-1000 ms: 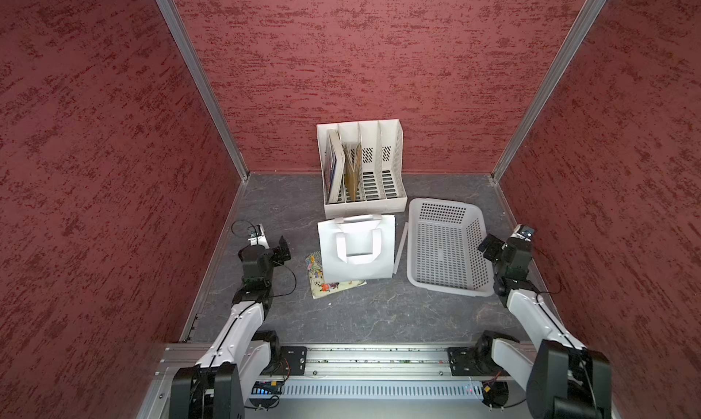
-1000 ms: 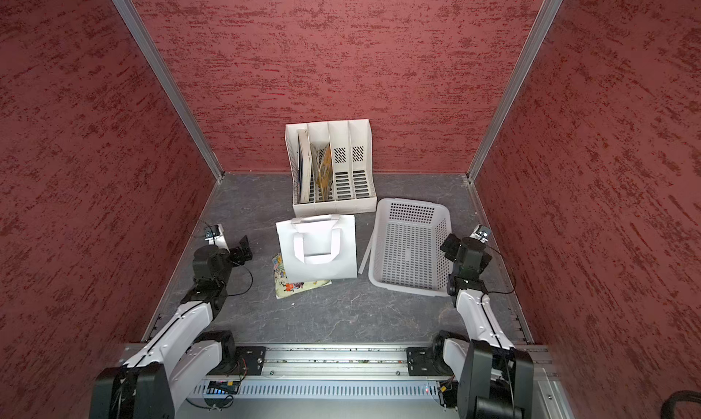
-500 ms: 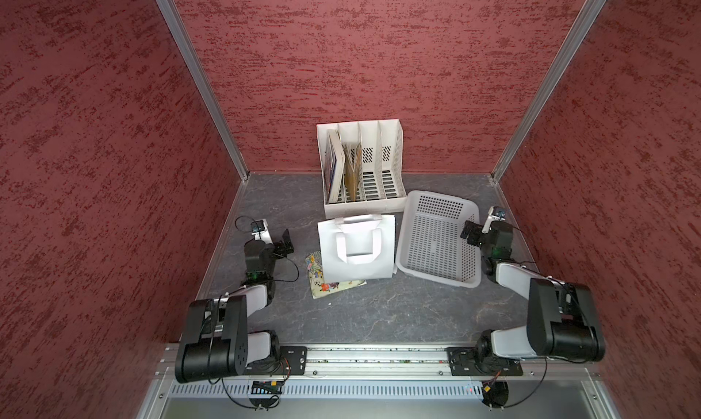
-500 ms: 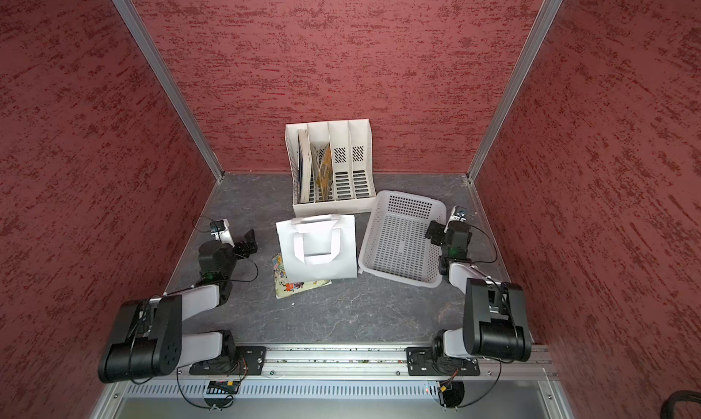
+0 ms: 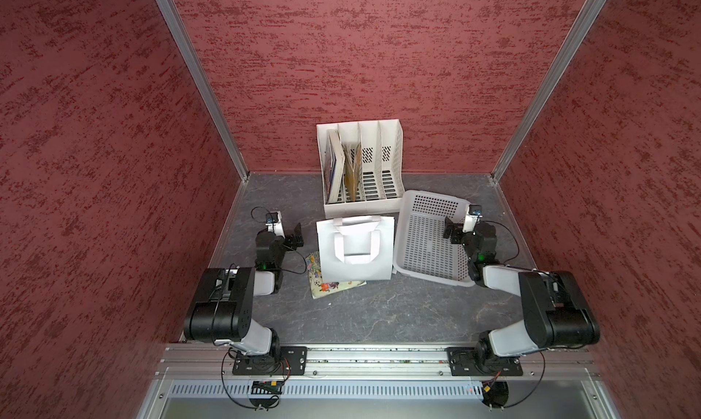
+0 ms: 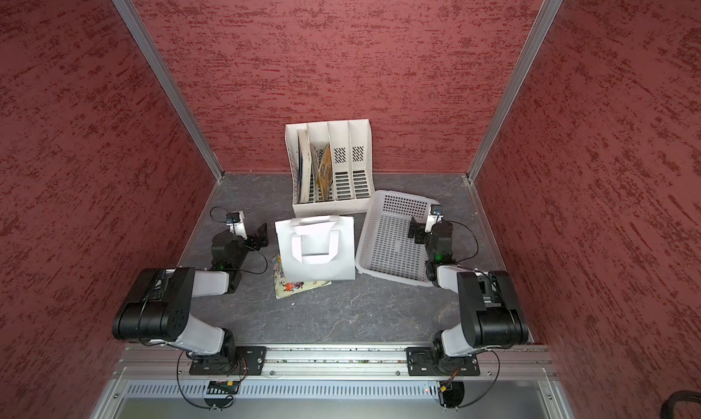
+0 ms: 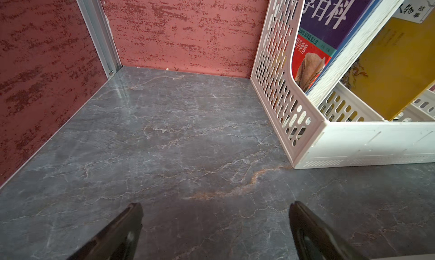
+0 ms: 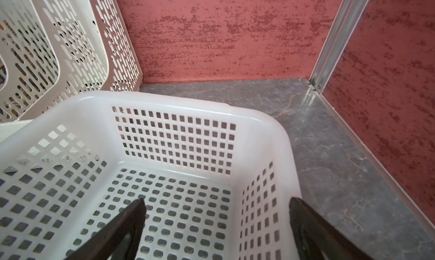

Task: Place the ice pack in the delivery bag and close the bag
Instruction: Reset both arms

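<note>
Red-plastered walls (image 5: 341, 57) close in on a grey marbled tabletop (image 5: 379, 314), where both robot arms were already stretched out a second ago and have since reached a little further forward. The right arm's swing appears to have shoved the white basket (image 5: 432, 204). A second ago it lay clear of the delivery bag (image 5: 360, 271). Now it sits skewed, its edge against the bag's side and its far corner just beside the file rack (image 5: 360, 207).

The right gripper (image 8: 216, 200) hangs over the basket's outer side, jaws spread wide and grasping nothing. One finger is above the perforated floor, the other at the rim. The left gripper (image 7: 215, 205), likewise released and empty, hovers over bare table beside the bag's far corner, facing the rack and its books (image 7: 329, 23).

The bag itself has not budged. It stands upright, mouth closed, straps folded across its face. The ice pack (image 5: 333, 284), which I take to be the colourful printed pouch, stays on the table, half tucked under the bag's near corner on the left arm's side. Neither gripper is near it.

To my eye the job has barely started. The pouch must still be drawn out and the bag opened, and the shoved basket now crowds the side from which the right arm might help.
</note>
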You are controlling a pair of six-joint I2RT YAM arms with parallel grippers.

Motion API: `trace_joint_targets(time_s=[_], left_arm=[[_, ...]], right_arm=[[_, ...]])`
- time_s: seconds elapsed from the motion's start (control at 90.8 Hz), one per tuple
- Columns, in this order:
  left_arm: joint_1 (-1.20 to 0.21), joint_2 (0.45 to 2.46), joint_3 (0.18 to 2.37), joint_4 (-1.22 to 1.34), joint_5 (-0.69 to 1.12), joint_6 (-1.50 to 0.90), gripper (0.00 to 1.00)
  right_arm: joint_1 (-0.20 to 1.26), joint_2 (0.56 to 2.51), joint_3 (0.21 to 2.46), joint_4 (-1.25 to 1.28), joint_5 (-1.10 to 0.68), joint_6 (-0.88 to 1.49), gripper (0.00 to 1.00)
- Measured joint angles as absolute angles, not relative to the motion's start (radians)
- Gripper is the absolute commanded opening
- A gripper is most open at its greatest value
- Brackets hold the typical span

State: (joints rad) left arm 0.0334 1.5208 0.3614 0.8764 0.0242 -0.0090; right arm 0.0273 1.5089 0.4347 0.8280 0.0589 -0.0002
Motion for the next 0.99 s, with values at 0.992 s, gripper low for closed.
trace_joint_targets(time_s=[0.992], left_arm=[[0.031, 1.521, 0.361, 0.877, 0.014, -0.006, 1.0]], right_arm=[[0.03, 1.532, 0.227, 1.222, 0.072, -0.026, 0.99]])
